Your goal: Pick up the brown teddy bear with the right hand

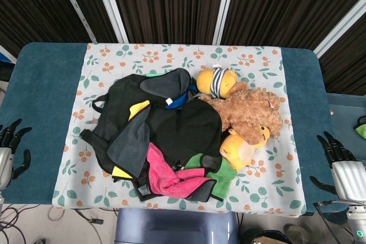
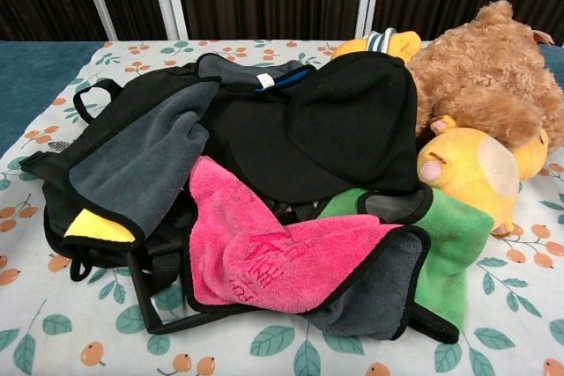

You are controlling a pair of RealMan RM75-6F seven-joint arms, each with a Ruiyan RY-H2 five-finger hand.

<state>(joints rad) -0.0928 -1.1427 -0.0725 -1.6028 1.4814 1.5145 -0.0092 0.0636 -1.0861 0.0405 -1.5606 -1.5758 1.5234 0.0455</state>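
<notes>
Your right robot hand (image 1: 343,171) hangs off the worktop's (image 1: 46,101) right edge, fingers spread, holding nothing. The brown teddy bear (image 1: 251,110) lies right of centre, touching the black clothing heap (image 1: 171,124), between two yellow plush toys. Your left robot hand (image 1: 8,151) is likewise spread and holds nothing.

Bare cloth right of the brown teddy bear (image 1: 250,108), so that side's open. Black garment (image 1: 183,127) and yellow plush (image 1: 239,146) crowd its left and front.

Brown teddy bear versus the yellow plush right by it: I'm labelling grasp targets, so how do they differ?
The brown teddy bear has curly, shaggy fur; the yellow plush looks smooth. The bear is the larger, and lies further from the robot, with the plush pressed against its near side. Both are soft toys on the patterned cloth, untouched by either robot hand.
</notes>
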